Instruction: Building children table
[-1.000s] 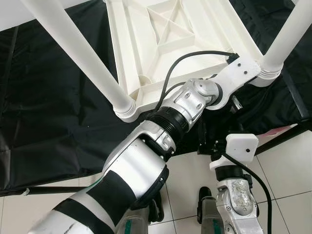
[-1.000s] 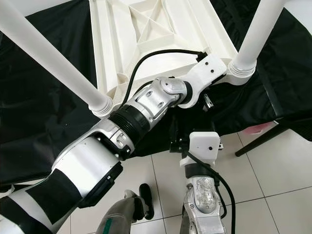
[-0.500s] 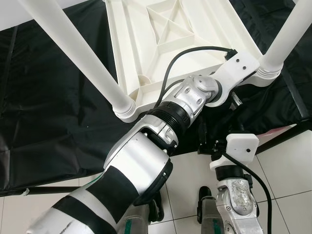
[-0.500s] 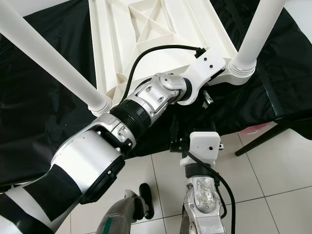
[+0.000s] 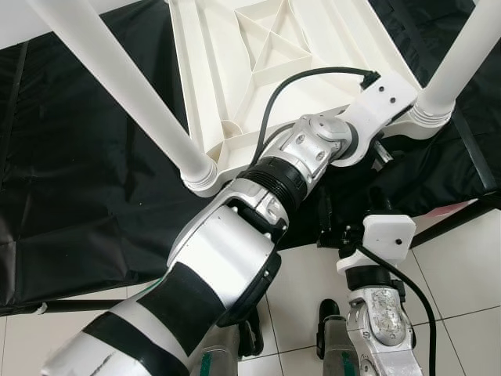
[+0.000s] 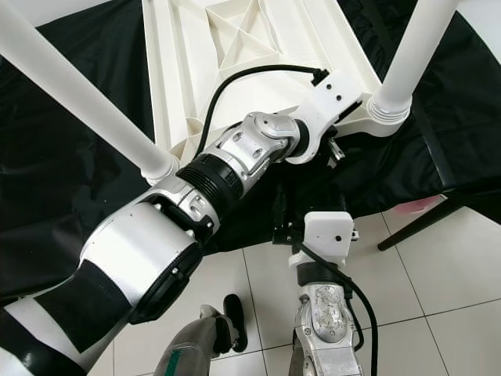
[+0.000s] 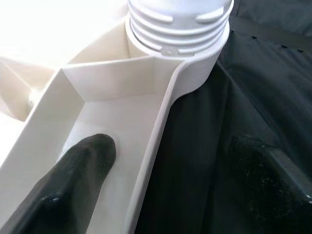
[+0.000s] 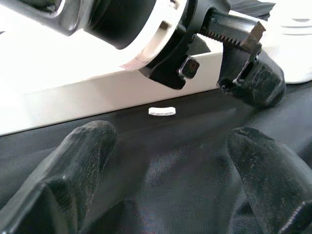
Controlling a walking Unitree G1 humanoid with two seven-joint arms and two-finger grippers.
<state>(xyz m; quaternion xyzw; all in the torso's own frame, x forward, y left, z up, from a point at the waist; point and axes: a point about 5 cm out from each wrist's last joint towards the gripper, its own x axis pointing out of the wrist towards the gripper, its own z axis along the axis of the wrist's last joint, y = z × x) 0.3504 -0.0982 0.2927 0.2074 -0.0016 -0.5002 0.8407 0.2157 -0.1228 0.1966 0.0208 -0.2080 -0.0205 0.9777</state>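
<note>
White plastic children's table point(image 5: 274, 70) upside down on a black cloth point(image 5: 86, 180), ribbed underside up, legs rising from the corners: near-left leg point(image 5: 125, 86) slanting up to the far left, near-right leg point(image 5: 458, 63) screwed into its threaded socket point(image 7: 178, 22). Left arm reaching across from the near left to the near-right corner of the table; left gripper point(image 7: 161, 180) spread wide astride the near edge wall beside that socket, one finger point(image 7: 73, 180) inside the white rib channel, the other finger point(image 7: 270, 175) outside over the cloth, nothing clamped. Right gripper point(image 8: 165, 170) near and lower, just in front of the table's edge, fingers point(image 8: 73, 165) wide apart over the cloth, empty. Small white piece point(image 8: 163, 111) on the cloth just beside the table's edge. Tiled floor point(image 5: 470, 282) at near right.
</note>
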